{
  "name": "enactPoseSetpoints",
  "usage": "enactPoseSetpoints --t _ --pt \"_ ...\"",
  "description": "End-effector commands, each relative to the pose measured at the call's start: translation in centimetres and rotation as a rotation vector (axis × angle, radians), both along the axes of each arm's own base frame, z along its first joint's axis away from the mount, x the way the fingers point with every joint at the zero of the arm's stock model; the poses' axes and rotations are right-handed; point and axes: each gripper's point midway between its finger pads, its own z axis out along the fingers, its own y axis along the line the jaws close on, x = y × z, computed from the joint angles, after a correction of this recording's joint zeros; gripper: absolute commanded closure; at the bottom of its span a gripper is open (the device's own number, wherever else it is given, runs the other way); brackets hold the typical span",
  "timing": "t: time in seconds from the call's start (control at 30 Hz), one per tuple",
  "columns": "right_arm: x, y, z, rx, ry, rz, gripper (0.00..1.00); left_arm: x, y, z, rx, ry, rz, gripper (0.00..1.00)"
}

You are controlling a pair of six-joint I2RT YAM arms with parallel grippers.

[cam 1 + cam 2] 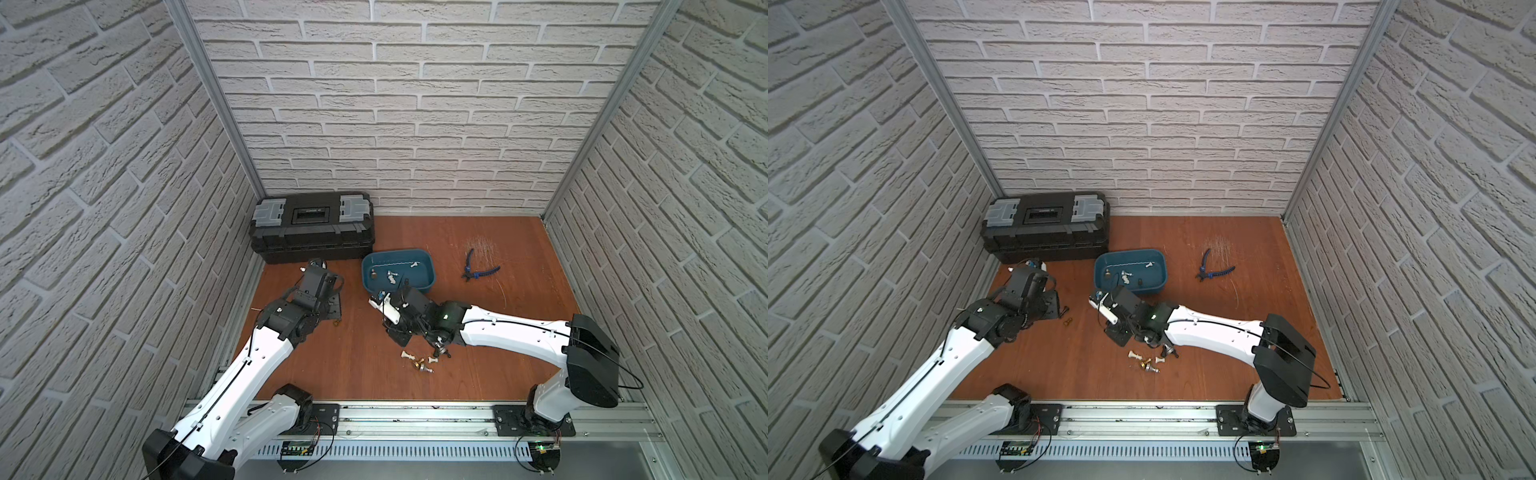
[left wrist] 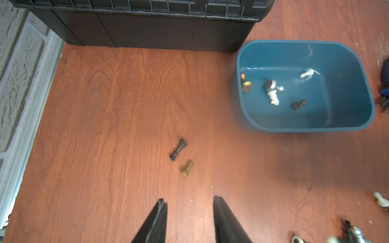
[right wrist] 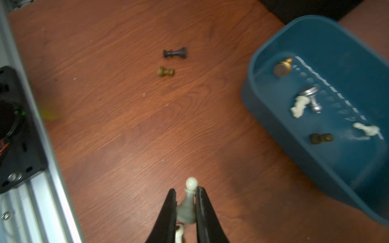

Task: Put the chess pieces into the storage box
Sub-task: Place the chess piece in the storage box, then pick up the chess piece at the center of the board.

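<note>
A white pawn (image 3: 188, 203) is pinched between the right fingers (image 3: 205, 214), which are closed narrowly on its body. Its round head pokes past their tips above the counter (image 3: 126, 126). In both top views the teal storage box (image 1: 397, 252) sits at 12 o'clock of the right wrist, just beyond it. Five pieces lie tipped over inside: a gold piece (image 2: 245, 83) against the wall, a silver piece (image 2: 273, 85) touching a white knight (image 2: 273, 99), a black pawn (image 2: 299, 104) and a small white piece (image 2: 308, 73). At 6 o'clock of the box, beside the right arm, a loose cluster (image 1: 419, 361) of white, gold and silver pieces lies on the counter. At 8 o'clock, a tall black piece (image 2: 178, 149) and a short gold piece (image 2: 187, 168) lie just beside each other, ahead of the left fingers (image 2: 224, 223), which stand moderately apart with nothing between them. A black toolbox (image 1: 311, 226) stands at 10 o'clock of the box, and blue-handled pliers (image 1: 478, 270) lie at 3 o'clock.
</note>
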Motion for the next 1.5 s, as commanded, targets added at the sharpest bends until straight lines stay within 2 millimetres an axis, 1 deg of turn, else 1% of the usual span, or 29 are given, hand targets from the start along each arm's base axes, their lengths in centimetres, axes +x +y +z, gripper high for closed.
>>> enactPoseSetpoints --t 0.0,0.1,0.2,0.27,0.3,0.37,0.43,0.5,0.57,0.67,0.7,0.77,0.93,1.0,1.03,1.13,1.17,1.23,1.33,1.4,1.47 --pt "4.3 -0.8 0.9 0.029 -0.005 -0.098 0.83 0.6 0.4 1.2 0.011 -0.037 0.010 0.58" --pt "8.0 -0.9 0.4 0.043 0.026 -0.166 0.83 0.6 0.1 0.3 0.008 -0.008 0.007 0.58" --pt "11.4 -1.1 -1.0 0.030 0.058 -0.221 0.84 0.5 -0.4 -1.0 -0.006 0.037 -0.002 0.57" --pt "13.3 -1.4 -1.5 0.026 0.073 -0.254 0.85 0.3 -0.6 -1.8 -0.019 0.058 -0.001 0.57" --pt "14.1 -1.7 -2.6 0.014 0.087 -0.273 0.85 0.2 -0.8 -2.1 -0.027 0.065 -0.004 0.57" --pt "15.2 -2.4 -3.1 0.011 0.094 -0.307 0.85 0.1 -1.0 -2.5 -0.044 0.072 -0.006 0.57" --pt "16.2 -3.4 -3.5 0.007 0.101 -0.345 0.83 0.0 -1.5 -2.8 -0.069 0.076 -0.017 0.56" --pt "16.7 -4.1 -4.0 0.005 0.127 -0.364 0.77 0.0 -2.2 -3.4 -0.095 0.092 -0.044 0.55" --pt "16.8 -4.6 -3.9 0.003 0.139 -0.370 0.72 0.0 -2.9 -4.3 -0.107 0.127 -0.066 0.52" --pt "16.1 -5.2 -2.3 0.022 0.114 -0.369 0.67 0.1 -4.5 -5.2 -0.079 0.164 -0.134 0.50" --pt "15.7 -5.5 -1.0 0.043 0.097 -0.370 0.65 0.1 -5.3 -5.3 -0.068 0.165 -0.166 0.50" --pt "14.9 -6.1 0.5 0.067 0.076 -0.378 0.64 0.3 -7.2 -5.3 -0.037 0.148 -0.254 0.49" --pt "12.2 -8.5 3.5 0.127 0.035 -0.408 0.62 0.5 -13.1 -4.6 0.095 0.091 -0.511 0.48" --pt "10.7 -9.8 4.3 0.156 0.021 -0.427 0.60 0.6 -14.9 -4.8 0.120 0.099 -0.554 0.48" --pt "10.0 -10.4 4.4 0.162 0.020 -0.436 0.60 0.9 -15.4 -4.9 0.115 0.109 -0.545 0.48" --pt "7.9 -12.4 4.1 0.163 0.036 -0.471 0.60 1.4 -16.4 -6.0 0.108 0.176 -0.496 0.49" --pt "7.1 -13.3 3.8 0.154 0.043 -0.486 0.60 1.4 -16.5 -6.6 0.108 0.199 -0.478 0.50" --pt "5.8 -15.0 3.3 0.136 0.046 -0.520 0.60 1.8 -16.1 -7.3 0.103 0.205 -0.411 0.52" --pt "3.9 -17.0 2.6 0.144 0.037 -0.554 0.60 2.7 -14.3 -7.5 0.049 0.173 -0.299 0.52" --pt "3.0 -17.9 2.5 0.164 0.023 -0.569 0.60 3.4 -11.7 -7.8 0.022 0.168 -0.203 0.52" --pt "2.6 -18.3 2.6 0.189 0.009 -0.568 0.60 4.0 -8.9 -7.8 0.016 0.173 -0.124 0.52"
